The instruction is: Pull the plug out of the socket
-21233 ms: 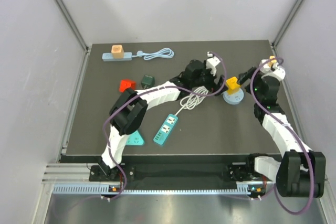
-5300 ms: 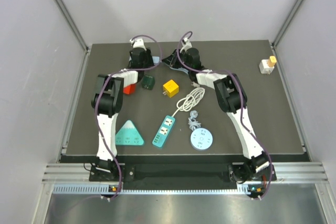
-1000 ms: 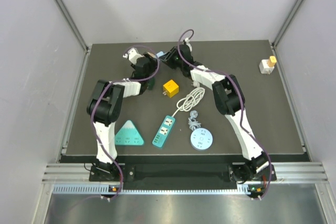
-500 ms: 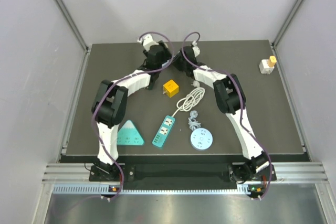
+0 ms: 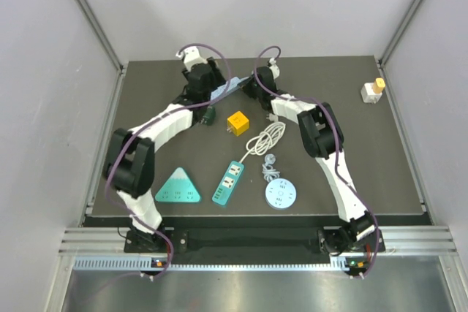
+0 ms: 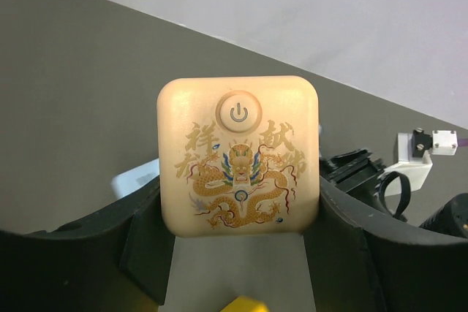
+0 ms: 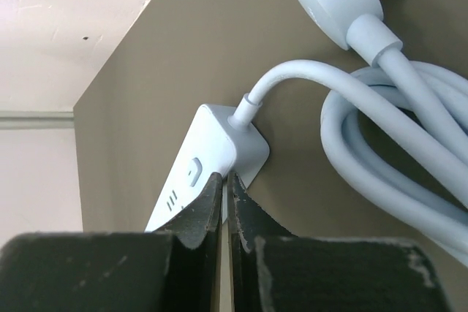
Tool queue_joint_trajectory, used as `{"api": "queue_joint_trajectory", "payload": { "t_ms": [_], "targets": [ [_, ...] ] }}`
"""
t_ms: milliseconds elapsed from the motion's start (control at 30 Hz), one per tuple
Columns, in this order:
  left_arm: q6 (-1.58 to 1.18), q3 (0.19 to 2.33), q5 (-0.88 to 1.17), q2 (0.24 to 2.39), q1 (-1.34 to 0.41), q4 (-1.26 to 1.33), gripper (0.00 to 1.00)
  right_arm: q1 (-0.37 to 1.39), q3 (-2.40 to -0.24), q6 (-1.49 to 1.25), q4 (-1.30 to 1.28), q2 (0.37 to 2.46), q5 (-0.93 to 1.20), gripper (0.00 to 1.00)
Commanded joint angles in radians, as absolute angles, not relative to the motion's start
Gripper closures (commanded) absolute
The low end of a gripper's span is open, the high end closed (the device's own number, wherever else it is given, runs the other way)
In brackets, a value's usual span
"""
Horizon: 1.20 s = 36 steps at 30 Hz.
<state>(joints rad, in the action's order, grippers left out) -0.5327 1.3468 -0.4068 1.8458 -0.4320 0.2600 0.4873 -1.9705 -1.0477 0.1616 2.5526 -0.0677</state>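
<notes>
Peach square plastic plug with a gold dragon (image 6: 238, 155) sits near the back of the dark table (image 5: 365, 166), squeezed tight between the fingers of the left gripper (image 6: 238, 206). I can't tell if its pins are out of the long pale blue plastic power strip (image 7: 199, 169) yet. The right gripper (image 7: 224, 184) is almost closed, pinching only the strip's thin end. That tiny hold could slip. Then the strip would come along with the plug.

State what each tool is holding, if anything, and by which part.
The left tool grips the cream cube plug by its two opposite sides. The right tool pinches the pale blue power strip at its cord end.
</notes>
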Motion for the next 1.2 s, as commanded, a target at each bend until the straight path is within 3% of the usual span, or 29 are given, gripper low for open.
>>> {"api": "queue_joint_trajectory", "payload": {
  "t_ms": [0,267,500,600,833,1167],
  "targets": [
    [-0.506,1.275,-0.448,1.645,-0.387,0.215,1.0,0.479,-1.914,-0.977,0.164,2.563,-0.032,1.0],
    [-0.492,1.144,-0.604,1.411,-0.287,-0.201,1.0,0.46,-1.904,-0.971,0.247,2.585,0.069,1.0],
    [-0.512,1.224,-0.39,1.474,-0.024,-0.509,1.0,0.456,-1.908,-0.966,0.271,2.597,0.104,1.0],
    [-0.546,1.23,-0.243,1.5,0.075,-0.529,1.0,0.456,-1.911,-0.977,0.276,2.603,0.117,1.0],
    [-0.641,1.168,-0.158,1.545,0.12,-0.45,1.0,0.445,-1.916,-0.954,0.304,2.603,0.153,1.0],
    [-0.703,1.118,-0.077,1.672,0.121,-0.379,0.82,0.425,-1.925,-0.786,0.184,2.531,0.1,1.0]
  ]
}}
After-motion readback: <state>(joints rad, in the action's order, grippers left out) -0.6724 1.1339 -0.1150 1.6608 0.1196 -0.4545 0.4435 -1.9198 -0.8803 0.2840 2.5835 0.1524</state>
